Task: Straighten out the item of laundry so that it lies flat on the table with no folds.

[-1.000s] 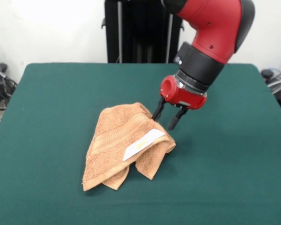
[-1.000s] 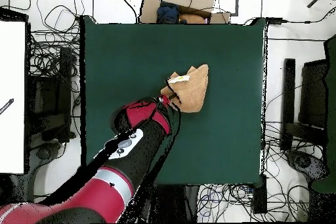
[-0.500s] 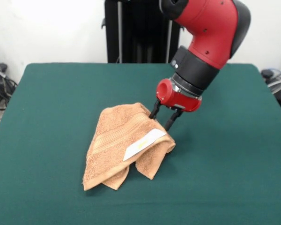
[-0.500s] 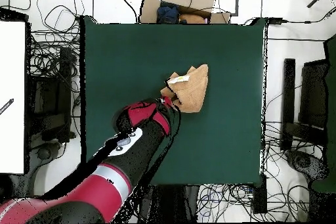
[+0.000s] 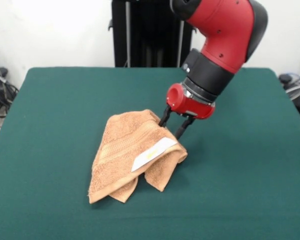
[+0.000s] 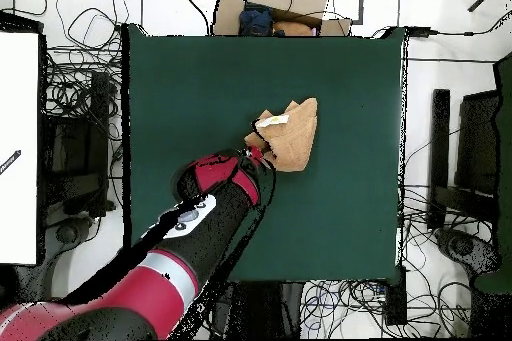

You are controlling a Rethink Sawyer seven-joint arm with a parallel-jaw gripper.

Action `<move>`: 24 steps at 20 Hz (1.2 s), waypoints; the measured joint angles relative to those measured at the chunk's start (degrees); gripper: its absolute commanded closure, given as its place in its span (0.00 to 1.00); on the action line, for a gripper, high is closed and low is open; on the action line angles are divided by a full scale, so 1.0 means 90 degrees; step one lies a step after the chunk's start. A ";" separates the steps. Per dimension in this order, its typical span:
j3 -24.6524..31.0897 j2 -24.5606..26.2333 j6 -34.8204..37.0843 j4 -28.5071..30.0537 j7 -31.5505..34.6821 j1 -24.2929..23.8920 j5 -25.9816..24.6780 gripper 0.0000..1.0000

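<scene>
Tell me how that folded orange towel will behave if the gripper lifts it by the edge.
The towel lies in soft bunched folds, so it will likely drape limply. Its terry pile on the table probably resists sliding.

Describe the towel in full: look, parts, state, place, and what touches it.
The towel is orange-tan terry with a woven band and a white tag printed yellow. It lies folded over itself in a crumpled heap, not flat, near the middle of the green table. The gripper stands at its far edge, fingers apart, one finger against the cloth.
</scene>
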 measured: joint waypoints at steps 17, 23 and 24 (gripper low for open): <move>-0.0180 -0.0503 0.0766 -0.0082 0.0000 0.0100 0.0001 0.00; -0.0192 -0.0706 0.1210 -0.0268 0.0000 0.0079 0.0000 0.00; -0.0193 -0.0722 0.1229 -0.0281 0.0000 0.0073 0.0001 0.00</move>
